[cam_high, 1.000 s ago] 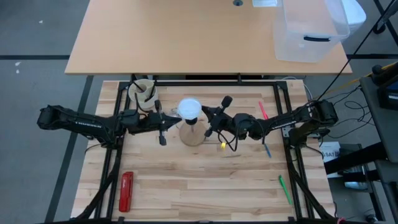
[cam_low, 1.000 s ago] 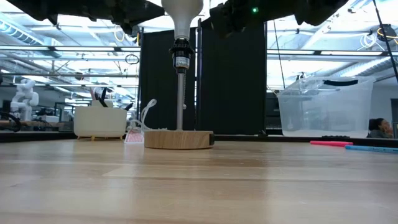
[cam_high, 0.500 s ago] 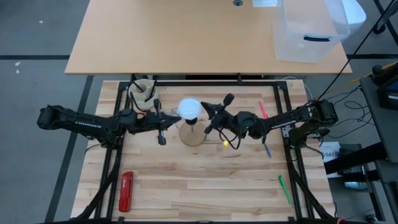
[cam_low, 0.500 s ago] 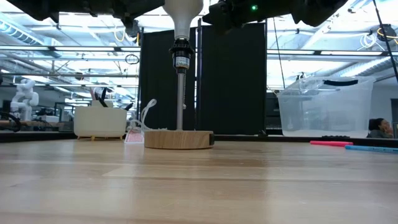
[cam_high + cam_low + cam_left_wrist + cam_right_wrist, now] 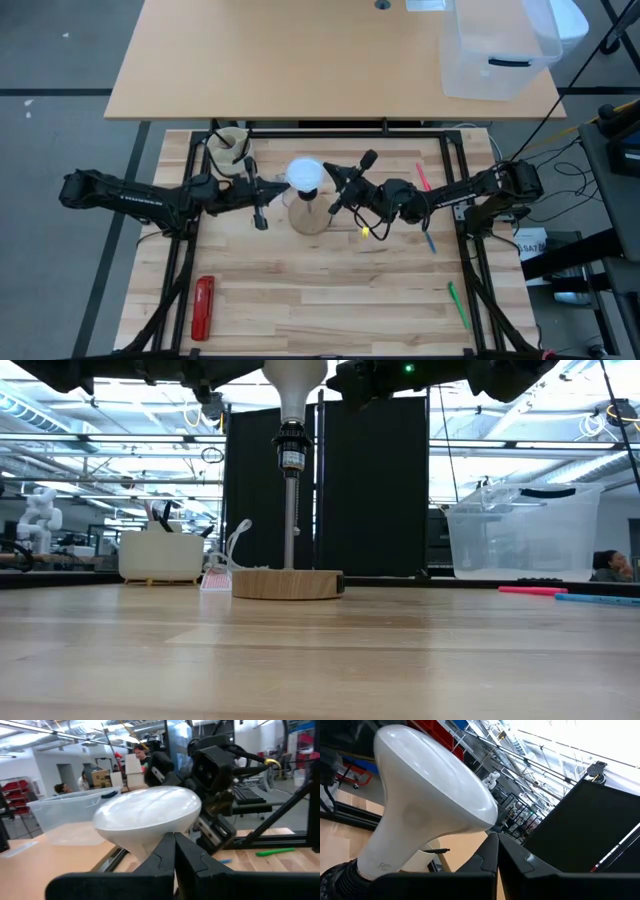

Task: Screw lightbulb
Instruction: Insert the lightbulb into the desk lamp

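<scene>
Little has shifted since earlier: lightbulb sits socketed; left end effector and right end effector flank it, fingers closed on nothing. Next, check tightness.

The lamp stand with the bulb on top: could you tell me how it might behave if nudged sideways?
The stand is a thin tall post carrying the lightbulb high up, so it probably tips easily. Its wide wooden base should resist light pushes. It looks stiff, not floppy.
</scene>
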Controlling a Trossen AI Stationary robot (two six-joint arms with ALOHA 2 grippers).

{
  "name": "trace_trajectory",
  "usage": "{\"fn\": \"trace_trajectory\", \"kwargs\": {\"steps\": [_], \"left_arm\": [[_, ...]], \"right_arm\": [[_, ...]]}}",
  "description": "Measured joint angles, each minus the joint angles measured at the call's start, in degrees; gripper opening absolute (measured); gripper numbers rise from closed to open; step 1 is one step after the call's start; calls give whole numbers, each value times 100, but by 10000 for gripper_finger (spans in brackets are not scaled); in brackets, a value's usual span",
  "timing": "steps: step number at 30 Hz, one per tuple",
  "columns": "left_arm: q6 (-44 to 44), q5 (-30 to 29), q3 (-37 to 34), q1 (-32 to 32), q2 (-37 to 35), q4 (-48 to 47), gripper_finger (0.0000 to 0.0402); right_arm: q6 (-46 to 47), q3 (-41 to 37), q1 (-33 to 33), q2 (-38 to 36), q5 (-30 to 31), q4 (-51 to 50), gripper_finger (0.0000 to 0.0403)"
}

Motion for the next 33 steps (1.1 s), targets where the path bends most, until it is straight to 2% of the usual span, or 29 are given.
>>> {"fn": "trace_trajectory", "kwargs": {"steps": [33], "left_arm": [[-158, -51, -4, 291, -2, -294, 0]], "right_arm": [[-108, 0, 506, 1, 274, -133, 0]]}}
